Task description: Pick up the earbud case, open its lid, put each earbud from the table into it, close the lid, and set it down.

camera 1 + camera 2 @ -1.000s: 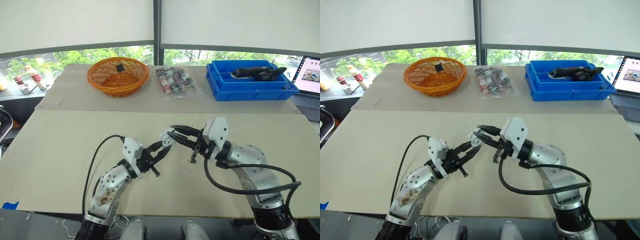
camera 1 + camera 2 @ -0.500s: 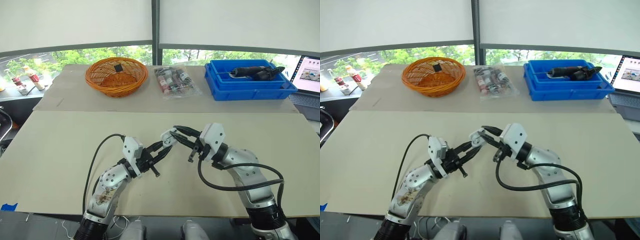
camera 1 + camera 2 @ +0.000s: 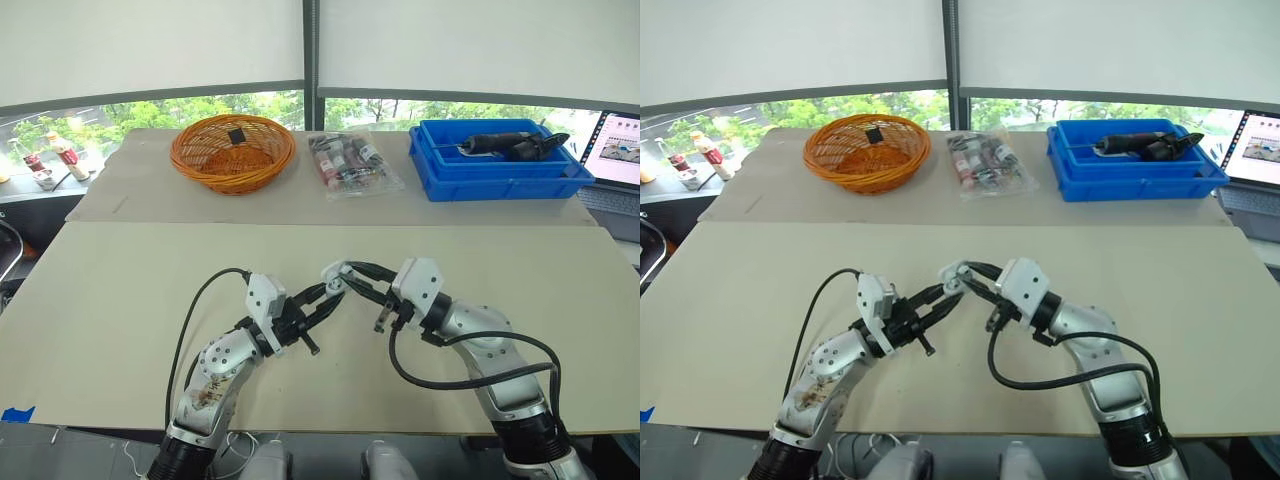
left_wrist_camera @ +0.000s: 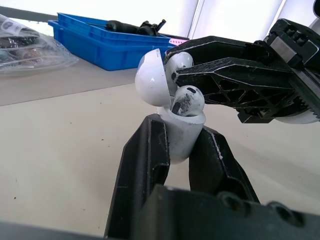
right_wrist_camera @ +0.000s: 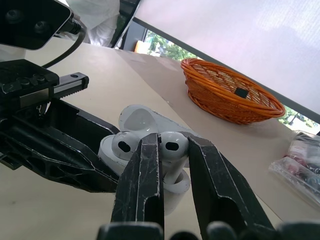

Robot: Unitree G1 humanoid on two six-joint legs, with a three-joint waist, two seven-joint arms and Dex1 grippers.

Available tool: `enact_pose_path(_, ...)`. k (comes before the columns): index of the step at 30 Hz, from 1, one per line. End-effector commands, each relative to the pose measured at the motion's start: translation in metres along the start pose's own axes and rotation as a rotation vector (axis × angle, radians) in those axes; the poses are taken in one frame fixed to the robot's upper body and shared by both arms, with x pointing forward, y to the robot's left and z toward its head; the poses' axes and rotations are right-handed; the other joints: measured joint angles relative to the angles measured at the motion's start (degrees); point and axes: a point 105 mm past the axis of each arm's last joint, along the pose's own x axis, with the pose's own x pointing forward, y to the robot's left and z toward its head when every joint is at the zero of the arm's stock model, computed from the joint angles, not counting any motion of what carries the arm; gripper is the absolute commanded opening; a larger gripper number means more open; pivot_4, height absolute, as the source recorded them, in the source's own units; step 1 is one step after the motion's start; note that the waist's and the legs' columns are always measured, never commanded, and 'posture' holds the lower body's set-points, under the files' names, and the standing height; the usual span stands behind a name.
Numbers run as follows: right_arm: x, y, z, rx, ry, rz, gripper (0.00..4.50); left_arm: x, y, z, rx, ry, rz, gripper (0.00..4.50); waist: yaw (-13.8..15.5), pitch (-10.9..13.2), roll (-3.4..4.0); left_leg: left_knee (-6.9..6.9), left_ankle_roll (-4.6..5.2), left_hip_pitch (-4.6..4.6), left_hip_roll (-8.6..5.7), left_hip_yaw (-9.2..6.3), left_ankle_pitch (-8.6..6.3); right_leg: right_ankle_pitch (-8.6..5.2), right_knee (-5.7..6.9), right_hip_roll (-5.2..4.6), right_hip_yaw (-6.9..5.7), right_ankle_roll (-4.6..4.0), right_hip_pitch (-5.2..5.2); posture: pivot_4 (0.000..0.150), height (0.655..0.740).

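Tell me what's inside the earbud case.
One earbud sits in the open earbud case, stem hidden, in the left gripper. The right gripper holds a second earbud at the case's mouth.

Earbud case [image 4: 180, 145]: white, glossy; lid [image 4: 150, 75] is swung open. Clamped by the body in the left gripper [image 4: 178, 127].
First earbud [image 4: 187, 100]: white, seated in the case.
Second earbud [image 4: 179, 59]: white, pinched in the right gripper [image 5: 174, 145] at the case mouth.
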Motion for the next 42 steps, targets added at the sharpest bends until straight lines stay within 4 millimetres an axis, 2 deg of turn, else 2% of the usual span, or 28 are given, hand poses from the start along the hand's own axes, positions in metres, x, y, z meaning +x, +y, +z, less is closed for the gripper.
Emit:
enact_pose_path(1,-0.002,0.004,0.006,0.027,-0.029,0.016,0.86,0.002,-0.001,0.016,0.033,-0.062,-0.011,0.53,0.0,0.0,0.00,0.00,0.00,0.00,0.00,0.00,0.00,0.00,0.00,0.00,0.00,0.00,0.00,0.150,0.7400)
enact_pose_path(2,-0.002,0.004,0.007,0.029,-0.030,0.018,1.39,0.002,-0.001,0.016,0.033,-0.062,-0.012,0.53,0.0,0.0,0.00,0.00,0.00,0.00,0.00,0.00,0.00,0.00,0.00,0.00,0.00,0.00,0.00,0.150,0.7400)
enact_pose_path(5,-0.006,0.000,0.015,0.066,-0.046,0.014,2.39,0.002,-0.002,0.015,0.033,-0.058,-0.017,0.53,0.0,0.0,0.00,0.00,0.00,0.00,0.00,-0.01,0.00,0.00,0.01,0.00,0.00,0.00,0.00,0.150,0.7400)
enact_pose_path(7,-0.014,-0.006,0.021,0.085,-0.039,0.010,2.40,0.002,-0.001,0.014,0.026,-0.053,-0.011,0.53,0.0,0.0,0.00,0.00,0.00,-0.01,0.00,-0.01,0.00,0.00,0.00,0.00,0.01,0.00,0.00,0.150,0.7400)
enact_pose_path(13,-0.064,-0.043,0.030,0.144,0.131,-0.044,2.40,0.004,0.000,0.011,0.009,-0.041,-0.058,0.53,0.6,0.0,0.00,0.03,0.01,-0.04,-0.05,0.00,-0.01,0.00,-0.04,-0.05,0.00,0.00,0.05,0.150,0.7400)
enact_pose_path(16,-0.076,-0.056,0.034,0.100,0.212,-0.034,2.40,0.008,-0.013,0.009,-0.031,-0.026,-0.192,0.53,0.5,0.0,0.01,0.00,0.02,0.00,0.00,0.02,-0.01,0.00,-0.03,0.01,-0.01,0.00,0.06,0.150,0.7400)
enact_pose_path(20,-0.077,-0.063,0.035,0.049,0.281,0.042,2.40,0.011,-0.039,0.006,-0.094,0.011,-0.421,0.53,-0.1,0.0,0.01,-0.01,0.04,-0.01,0.02,0.05,-0.02,0.00,-0.04,0.03,0.01,0.00,0.05,0.150,0.7400)
enact_pose_path(23,-0.074,-0.061,0.031,0.031,0.350,0.132,1.59,0.012,-0.056,0.005,-0.134,0.035,-0.578,0.53,-0.1,0.0,0.01,0.00,0.04,-0.02,0.01,0.06,-0.02,0.00,-0.05,0.03,0.01,0.00,0.06,0.150,0.7400)
enact_pose_path(25,-0.073,-0.055,0.028,0.039,0.384,0.209,0.92,0.015,-0.061,0.007,-0.134,0.037,-0.631,0.53,0.0,0.0,0.01,0.01,0.04,-0.03,0.02,0.05,-0.02,0.00,-0.06,0.03,-0.01,0.00,0.06,0.150,0.7400)
enact_pose_path(26,-0.071,-0.052,0.027,0.048,0.389,0.242,0.45,0.017,-0.062,0.008,-0.133,0.035,-0.646,0.53,0.1,0.0,0.00,0.02,0.04,-0.05,0.02,0.05,-0.02,0.00,-0.07,0.02,-0.01,0.00,0.06,0.150,0.7400)
enact_pose_path(28,-0.068,-0.046,0.025,0.051,0.396,0.306,0.00,0.021,-0.062,0.009,-0.130,0.029,-0.653,0.53,0.0,0.0,0.00,0.05,0.04,-0.06,0.01,0.05,-0.02,0.00,-0.07,0.02,-0.01,0.00,0.06,0.150,0.7400)
enact_pose_path(34,-0.069,-0.021,0.027,0.105,0.390,0.469,0.00,0.029,-0.062,0.009,-0.111,0.011,-0.633,0.53,0.1,0.0,0.00,0.06,0.05,-0.08,0.01,0.04,-0.03,0.00,-0.08,0.01,-0.02,0.00,0.06,0.150,0.7400)
enact_pose_path(42,-0.085,0.006,0.040,0.251,0.399,0.611,0.00,0.033,-0.052,0.005,-0.085,0.013,-0.581,0.53,0.3,0.0,0.00,0.11,0.06,-0.09,0.01,0.02,-0.03,0.00,-0.07,0.01,-0.02,0.00,0.06,0.150,0.7400)
